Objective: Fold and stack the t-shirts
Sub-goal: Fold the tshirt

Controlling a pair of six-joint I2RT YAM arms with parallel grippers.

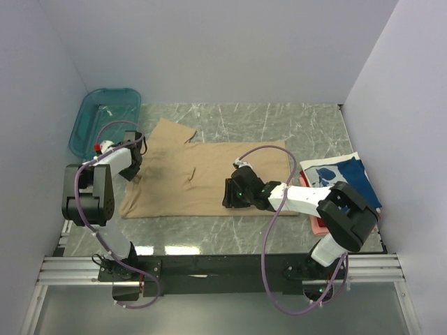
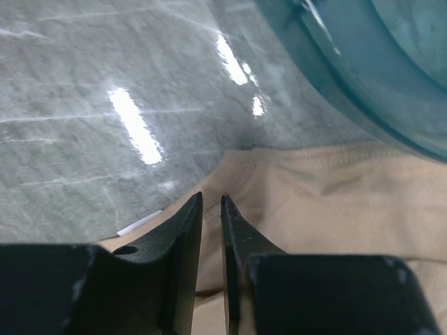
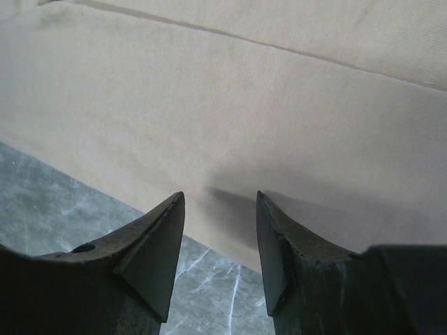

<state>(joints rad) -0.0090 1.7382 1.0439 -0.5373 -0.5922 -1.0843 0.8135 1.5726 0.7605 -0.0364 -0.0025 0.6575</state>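
Over one tan t-shirt [image 1: 202, 174], left pincer [image 2: 211, 199] almost closed, right pincer [image 3: 220, 199] parted, empty

Left gripper [image 2: 211, 199] nearly closed, right gripper [image 3: 220, 195] parted, both pointing downward.

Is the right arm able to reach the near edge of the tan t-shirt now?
Probably yes: the right pincer is open just above that edge of the tan t-shirt, nothing between them.
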